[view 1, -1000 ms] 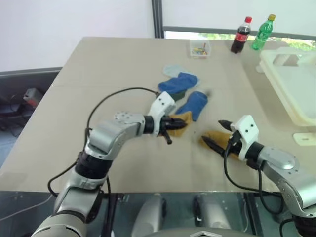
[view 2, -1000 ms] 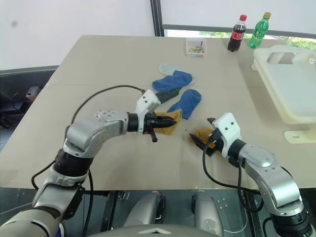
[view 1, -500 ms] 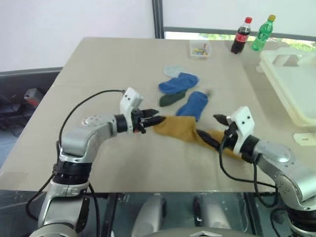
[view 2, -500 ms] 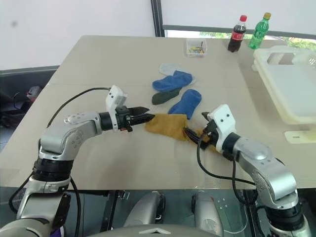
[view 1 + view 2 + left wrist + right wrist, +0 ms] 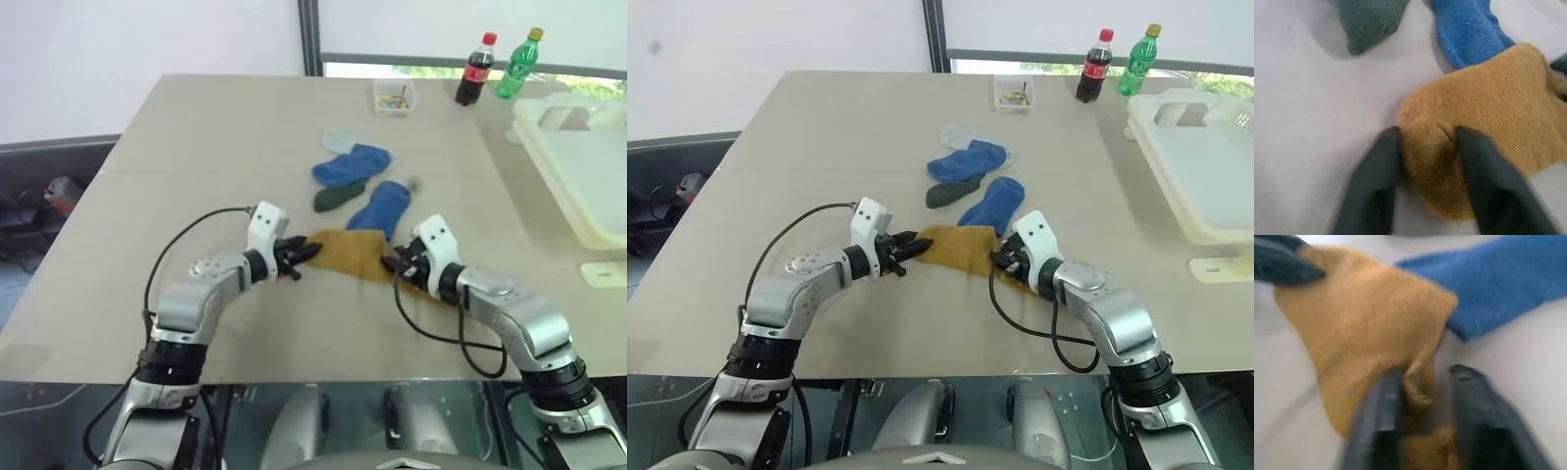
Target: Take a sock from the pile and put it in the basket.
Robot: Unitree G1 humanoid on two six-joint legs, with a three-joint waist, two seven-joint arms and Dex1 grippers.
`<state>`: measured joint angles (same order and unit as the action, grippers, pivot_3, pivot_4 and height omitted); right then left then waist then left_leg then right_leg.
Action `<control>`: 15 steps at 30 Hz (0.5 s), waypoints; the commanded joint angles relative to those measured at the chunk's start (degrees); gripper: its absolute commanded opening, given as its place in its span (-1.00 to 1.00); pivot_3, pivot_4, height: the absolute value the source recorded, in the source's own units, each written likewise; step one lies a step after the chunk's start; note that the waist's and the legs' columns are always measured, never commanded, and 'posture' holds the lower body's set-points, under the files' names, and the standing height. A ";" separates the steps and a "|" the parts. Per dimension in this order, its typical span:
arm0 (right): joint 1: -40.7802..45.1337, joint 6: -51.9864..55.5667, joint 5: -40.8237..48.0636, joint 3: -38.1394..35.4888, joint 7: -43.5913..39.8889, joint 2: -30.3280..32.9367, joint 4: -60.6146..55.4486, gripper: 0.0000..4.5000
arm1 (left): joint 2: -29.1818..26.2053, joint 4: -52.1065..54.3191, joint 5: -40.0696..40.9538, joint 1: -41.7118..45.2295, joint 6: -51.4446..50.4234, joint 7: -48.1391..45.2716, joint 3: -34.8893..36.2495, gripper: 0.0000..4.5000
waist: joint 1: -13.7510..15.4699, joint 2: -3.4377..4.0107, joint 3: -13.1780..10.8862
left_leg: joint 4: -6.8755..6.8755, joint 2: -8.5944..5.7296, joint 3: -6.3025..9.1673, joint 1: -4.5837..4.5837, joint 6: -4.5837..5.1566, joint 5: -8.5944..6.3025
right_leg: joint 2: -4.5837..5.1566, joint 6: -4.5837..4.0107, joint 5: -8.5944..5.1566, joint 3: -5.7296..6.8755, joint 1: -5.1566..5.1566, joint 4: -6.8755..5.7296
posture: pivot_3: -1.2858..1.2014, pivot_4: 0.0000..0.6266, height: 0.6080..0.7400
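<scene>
A mustard-yellow sock (image 5: 348,255) lies spread flat on the table, just in front of the pile. My left gripper (image 5: 306,252) is closing on its left end, and the fabric bunches between the fingers (image 5: 1386,161). My right gripper (image 5: 392,262) is closing on yellow fabric (image 5: 1366,318) at the sock's right end. More yellow cloth (image 5: 431,294) shows under that wrist. The pile holds two blue socks (image 5: 353,164) (image 5: 384,206), a grey-green one (image 5: 338,196) and a pale one (image 5: 340,140). The cream-white basket (image 5: 549,162) stands at the far right.
A small clear box (image 5: 395,96), a cola bottle (image 5: 470,70) and a green bottle (image 5: 519,64) stand along the back edge. A small white piece (image 5: 602,274) lies by the basket. The table's front edge runs just below both arms.
My left gripper pulled the yellow sock out to the left and towards the front. My right gripper came in from the right with open fingers and is closing on the sock's other end.
</scene>
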<state>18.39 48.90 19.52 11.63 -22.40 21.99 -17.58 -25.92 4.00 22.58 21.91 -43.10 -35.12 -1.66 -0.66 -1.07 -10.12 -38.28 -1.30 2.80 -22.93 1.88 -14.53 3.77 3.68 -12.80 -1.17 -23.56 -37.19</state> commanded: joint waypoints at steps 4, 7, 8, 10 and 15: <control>1.56 -0.89 1.58 -2.45 -2.85 0.08 -3.76 -0.97 | -0.36 5.47 5.52 -1.78 -1.46 -2.02 5.22 -0.98 | -0.12 0.00 0.00 | 0.00 0.01 0.00 0.00 0.00 0.00 | 0.01 0.00 0.00 0.00 -0.01 -0.02 | 0.03 -0.52 1.00; 1.55 0.06 5.17 -5.05 -4.49 -0.04 -7.86 -0.97 | -1.18 8.98 10.31 -2.35 -4.21 -3.99 7.62 -0.98 | -0.12 0.01 -0.01 | 0.00 0.03 0.02 -0.04 0.00 0.00 | 0.01 0.00 0.00 0.01 -0.03 -0.02 | 0.03 -0.52 1.00; 1.61 0.99 6.71 -6.20 -4.73 -0.08 -9.53 -0.97 | -1.51 10.31 12.47 -2.29 -5.75 -4.64 8.36 -0.98 | -0.11 0.01 -0.01 | 0.01 0.03 0.02 -0.03 0.00 0.00 | 0.01 0.00 0.00 0.01 -0.03 -0.01 | 0.03 -0.52 1.00; 1.64 3.39 10.18 -9.15 -5.14 0.53 -13.24 -0.97 | -1.81 12.60 17.85 -1.21 -10.02 -5.36 10.20 -0.98 | -0.11 0.01 -0.01 | 0.00 0.03 0.03 -0.03 0.00 0.00 | 0.02 0.00 0.00 0.02 -0.02 -0.01 | 0.03 -0.52 1.00; 0.50 8.07 16.51 -14.78 -5.82 3.79 -18.71 -0.97 | -2.10 12.97 24.39 2.56 -15.75 -5.00 11.12 -0.98 | 0.09 -0.01 0.00 | -0.02 -0.01 0.10 -0.04 0.01 0.00 | 0.04 0.00 0.00 0.11 0.02 -0.01 | 0.03 -0.52 1.00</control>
<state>19.07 56.20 34.14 -1.14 -27.68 24.86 -33.57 -27.73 15.37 45.16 22.97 -58.01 -40.23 8.79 -0.57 -1.08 -10.12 -38.30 -1.31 2.89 -22.94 1.89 -14.54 3.81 3.68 -12.80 -1.07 -23.52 -37.20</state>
